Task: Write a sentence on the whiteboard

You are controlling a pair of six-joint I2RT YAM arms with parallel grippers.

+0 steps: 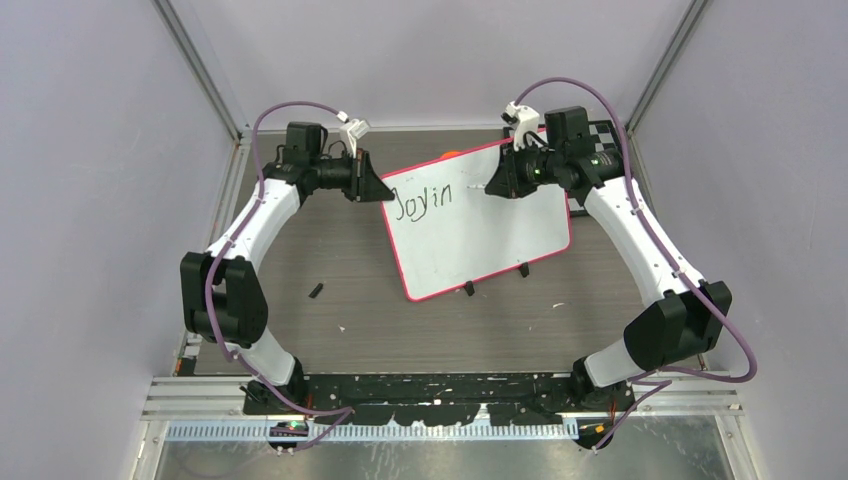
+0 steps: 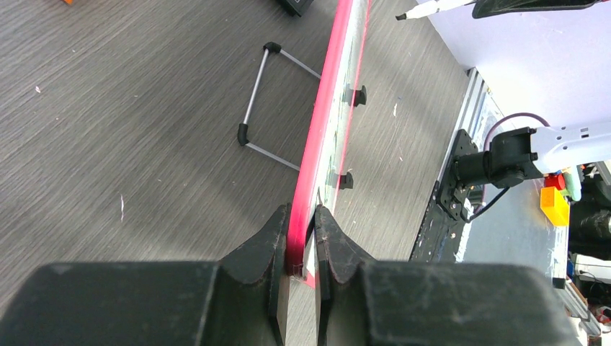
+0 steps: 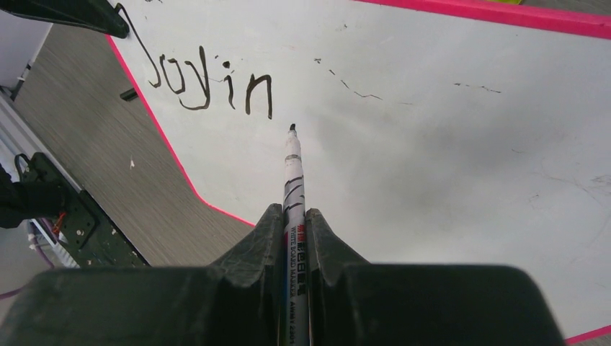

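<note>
The whiteboard (image 1: 490, 235), white with a pink-red rim, stands tilted on the table on a wire stand (image 2: 259, 101). Dark handwriting on it reads "Joyin" (image 1: 423, 199), also seen in the right wrist view (image 3: 209, 83). My left gripper (image 1: 375, 187) is shut on the board's left rim (image 2: 320, 151), one finger on each side (image 2: 301, 238). My right gripper (image 1: 497, 182) is shut on a white marker (image 3: 294, 187), whose black tip (image 3: 292, 127) sits just right of and below the last letter, at or just off the board face.
Two black clips (image 1: 495, 279) sit on the board's lower edge. A small black piece (image 1: 316, 291) lies on the table left of the board. A checkerboard (image 1: 603, 130) lies behind the right arm. An orange object (image 1: 450, 154) peeks out behind the board.
</note>
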